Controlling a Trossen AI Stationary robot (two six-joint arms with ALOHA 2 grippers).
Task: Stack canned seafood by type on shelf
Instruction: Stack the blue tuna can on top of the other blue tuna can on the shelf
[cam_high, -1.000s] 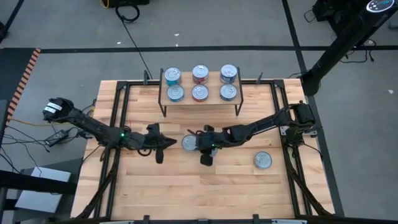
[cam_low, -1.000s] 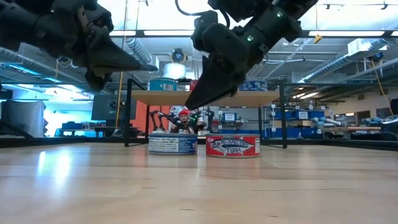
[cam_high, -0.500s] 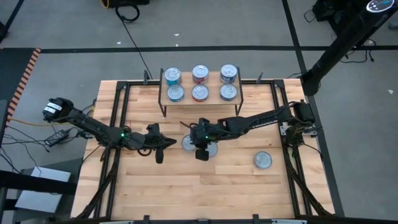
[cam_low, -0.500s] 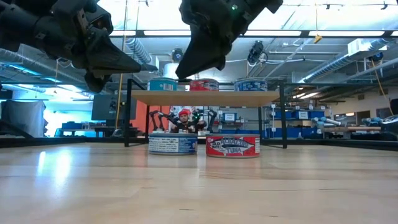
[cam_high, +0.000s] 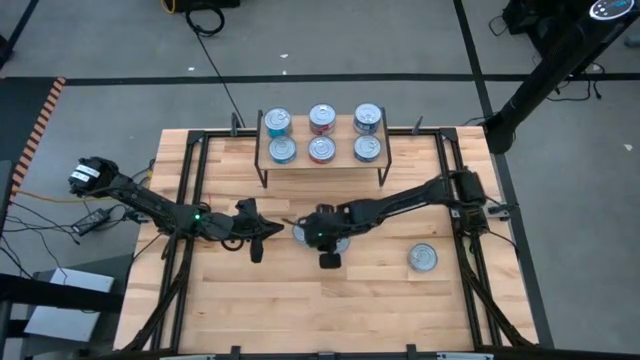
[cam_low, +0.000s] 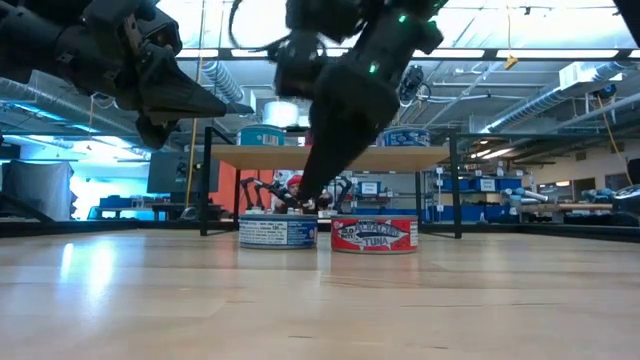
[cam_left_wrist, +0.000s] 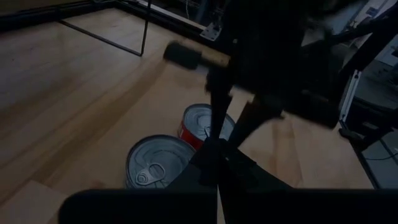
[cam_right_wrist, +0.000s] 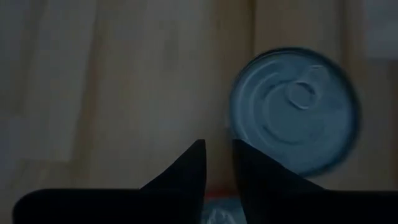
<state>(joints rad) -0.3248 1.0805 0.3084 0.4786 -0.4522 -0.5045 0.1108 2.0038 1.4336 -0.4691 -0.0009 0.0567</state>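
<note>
Two tins side by side mid-tabletop, just in front of the shelf (cam_high: 320, 160): blue-labelled tin (cam_low: 278, 232) and red-labelled tin (cam_low: 374, 234), almost touching; third loose tin (cam_high: 423, 257) well apart toward the right edge; six tins already on the shelf in two rows of three, blue, red and dark-blue by column. Changed in the last second: right end effector (cam_low: 303, 192) up high half a second ago, now dipped again with tips pointing down between the pair; probably lining up a pick, nothing lifted yet. Right end effector narrow, fingers (cam_right_wrist: 186, 167) a slim gap apart, holding nothing, blue-labelled tin just beside them. Right arm stretched across from the right side. Left end effector (cam_high: 283, 229) closed, empty, parked just left of the pair, raised off the tabletop (cam_high: 260, 310).
</note>
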